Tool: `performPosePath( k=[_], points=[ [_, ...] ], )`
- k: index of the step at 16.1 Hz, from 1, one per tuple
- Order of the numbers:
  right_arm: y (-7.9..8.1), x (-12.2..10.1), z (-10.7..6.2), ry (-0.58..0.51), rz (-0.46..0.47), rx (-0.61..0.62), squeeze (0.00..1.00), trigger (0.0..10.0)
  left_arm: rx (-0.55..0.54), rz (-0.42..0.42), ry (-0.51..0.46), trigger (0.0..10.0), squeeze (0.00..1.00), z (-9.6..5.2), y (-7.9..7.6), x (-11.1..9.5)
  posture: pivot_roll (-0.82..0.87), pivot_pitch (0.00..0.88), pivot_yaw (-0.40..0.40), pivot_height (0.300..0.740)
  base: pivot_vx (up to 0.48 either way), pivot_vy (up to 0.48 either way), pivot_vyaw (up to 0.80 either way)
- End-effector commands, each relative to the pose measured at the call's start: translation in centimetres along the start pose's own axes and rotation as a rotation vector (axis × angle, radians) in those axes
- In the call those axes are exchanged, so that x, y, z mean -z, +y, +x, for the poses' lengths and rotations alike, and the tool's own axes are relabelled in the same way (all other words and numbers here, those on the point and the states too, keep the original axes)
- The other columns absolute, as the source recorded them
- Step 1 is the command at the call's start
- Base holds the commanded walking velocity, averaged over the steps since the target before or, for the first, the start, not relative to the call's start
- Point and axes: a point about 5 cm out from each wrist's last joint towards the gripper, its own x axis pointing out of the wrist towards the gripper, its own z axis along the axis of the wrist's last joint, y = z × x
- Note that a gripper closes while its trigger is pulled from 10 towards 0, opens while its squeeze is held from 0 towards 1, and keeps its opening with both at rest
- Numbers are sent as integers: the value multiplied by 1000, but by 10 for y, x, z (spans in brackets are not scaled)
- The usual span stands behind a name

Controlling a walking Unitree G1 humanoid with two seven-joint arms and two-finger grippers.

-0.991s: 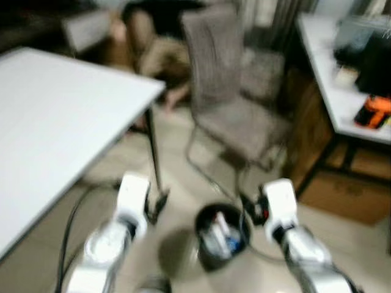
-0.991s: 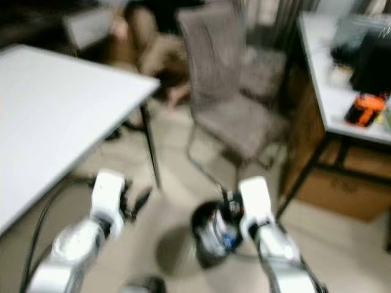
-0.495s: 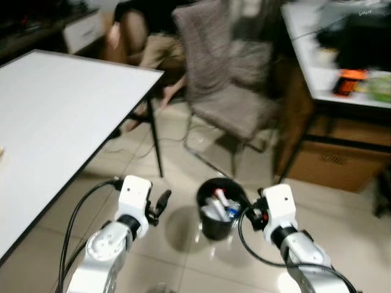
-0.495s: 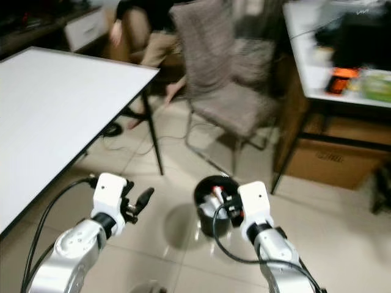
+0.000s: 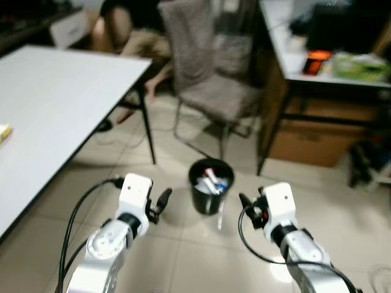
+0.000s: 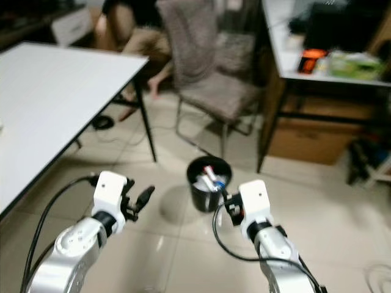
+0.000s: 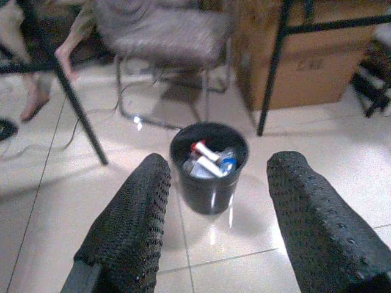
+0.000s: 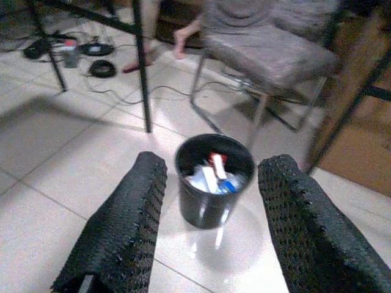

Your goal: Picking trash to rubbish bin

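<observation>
Gleaming pale tile floor (image 5: 183, 244), black bin (image 5: 209, 186)

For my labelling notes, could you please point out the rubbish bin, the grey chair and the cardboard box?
rubbish bin (image 5: 208, 198), left eye view, front wall.
grey chair (image 5: 217, 97), left eye view, seat.
cardboard box (image 5: 308, 143), left eye view, front face.

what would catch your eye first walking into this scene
The black rubbish bin on the tiled floor, already holding trash, stands ahead between the two arms. The left tool and the right tool hang open and empty on either side of it. Behind the bin stands a grey upholstered chair, with a white table to the robot's left.
</observation>
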Motion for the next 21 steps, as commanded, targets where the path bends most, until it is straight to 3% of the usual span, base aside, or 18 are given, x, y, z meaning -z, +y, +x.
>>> performPosePath(
  k=[1,8,13,21],
  points=[
    [-1,-4,1,-15,-8,9,0,10000,-31,23,-14,10000,0,0,5,-3,-46,0,-11,740,0,0,0],
    [-4,-16,6,-87,-41,40,0,10000,-167,34,-114,10000,0,-2,17,-15,-36,0,-23,740,0,0,0],
    [-1,-25,10,-123,-90,-7,0,10000,-204,38,-170,10000,0,-6,20,-21,-26,0,-30,740,0,0,0],
    [17,-40,19,-184,-127,-128,0,10000,-219,7,-187,10000,0,-11,22,-22,-5,0,-44,740,0,0,756]
  ],
)
